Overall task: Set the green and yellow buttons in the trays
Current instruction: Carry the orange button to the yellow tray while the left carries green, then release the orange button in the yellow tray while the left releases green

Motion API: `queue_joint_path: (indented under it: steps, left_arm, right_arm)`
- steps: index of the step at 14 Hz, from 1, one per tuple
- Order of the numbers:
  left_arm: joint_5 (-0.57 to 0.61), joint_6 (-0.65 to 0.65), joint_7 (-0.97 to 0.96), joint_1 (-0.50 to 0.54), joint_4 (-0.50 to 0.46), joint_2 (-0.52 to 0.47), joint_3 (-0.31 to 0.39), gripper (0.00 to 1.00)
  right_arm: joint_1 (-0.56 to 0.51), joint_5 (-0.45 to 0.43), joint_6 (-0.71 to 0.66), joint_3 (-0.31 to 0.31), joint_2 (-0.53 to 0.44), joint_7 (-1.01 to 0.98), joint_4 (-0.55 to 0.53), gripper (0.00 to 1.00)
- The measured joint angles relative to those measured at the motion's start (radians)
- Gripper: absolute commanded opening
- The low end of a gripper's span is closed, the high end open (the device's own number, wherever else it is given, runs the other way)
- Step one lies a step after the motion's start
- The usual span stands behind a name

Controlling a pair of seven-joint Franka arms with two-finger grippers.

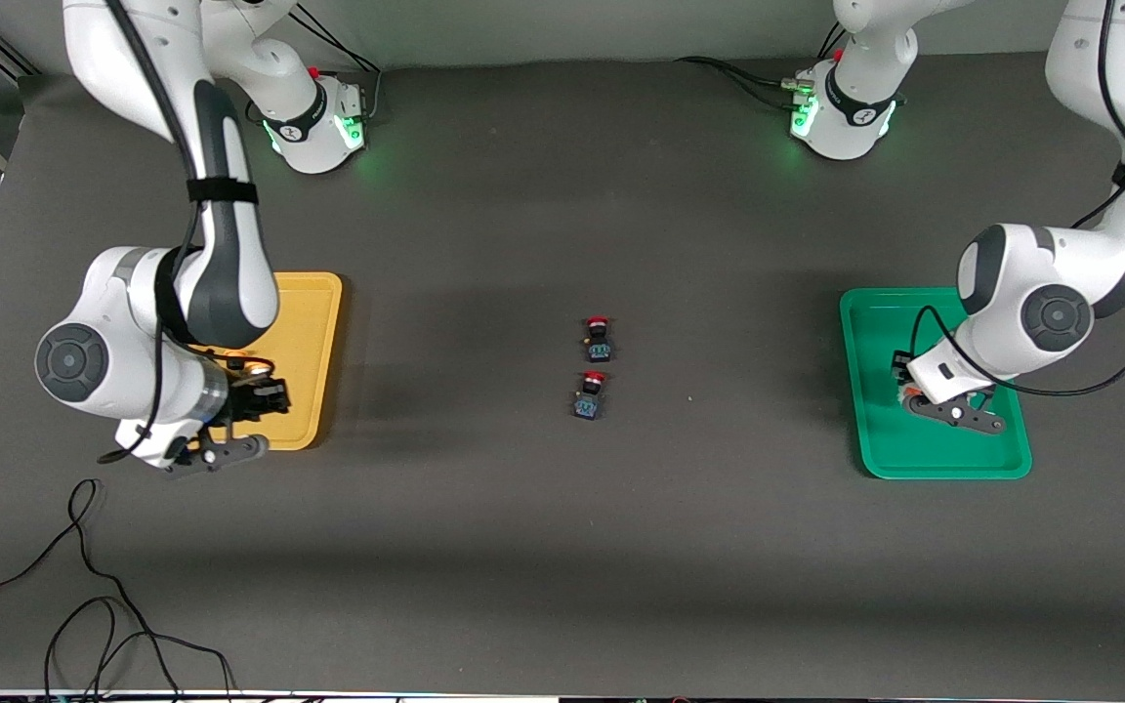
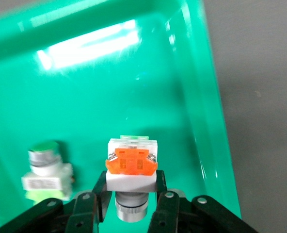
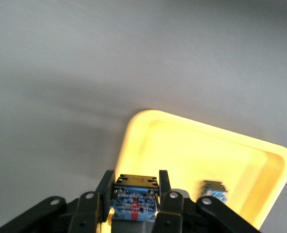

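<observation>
My left gripper (image 1: pixel 917 393) is low over the green tray (image 1: pixel 875 430), shut on a white-bodied switch with an orange-red face (image 2: pixel 132 165). A second white-bodied switch with a green face (image 2: pixel 45 172) stands in that tray (image 2: pixel 134 73) beside it. My right gripper (image 1: pixel 255 383) is well above the yellow tray (image 1: pixel 313 332), shut on a black-blue switch (image 3: pixel 135 198) whose orange-yellow cap (image 1: pixel 255 369) shows in the front view. Another black-blue switch (image 3: pixel 214 190) lies in the yellow tray (image 3: pixel 192 145).
Two red-capped black-blue switches (image 1: pixel 599 338) (image 1: pixel 590 394) lie one nearer the front camera than the other at the table's middle. Loose black cables (image 1: pixel 84 586) trail at the table's front edge toward the right arm's end.
</observation>
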Motion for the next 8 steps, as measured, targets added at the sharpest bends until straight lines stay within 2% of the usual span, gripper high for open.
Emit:
queue_joint_path:
  steps: [3,5,6,7,8]
  left_arm:
    - [0.0,0.009,-0.112,0.011,0.0,0.034,0.0,0.0]
    - [0.003,0.009,-0.202,0.007,0.0,0.043,-0.007,0.0]
    - [0.003,0.009,-0.223,0.001,0.0,0.046,-0.011,0.16]
    - [0.004,0.009,-0.23,-0.002,0.0,0.048,-0.013,0.65]
    - [0.004,0.009,-0.226,-0.002,0.0,0.049,-0.013,0.99]
  right_arm:
    - [0.003,0.101,0.231,0.006,0.002,-0.091,-0.233,0.02]
    - [0.009,0.175,0.262,0.011,0.023,-0.137,-0.286,0.02]
    - [0.012,0.198,0.263,0.013,0.039,-0.149,-0.29,0.02]
    - [0.016,0.212,0.263,0.013,0.054,-0.154,-0.289,0.12]
    - [0.019,0.218,0.263,0.014,0.061,-0.155,-0.288,0.57]
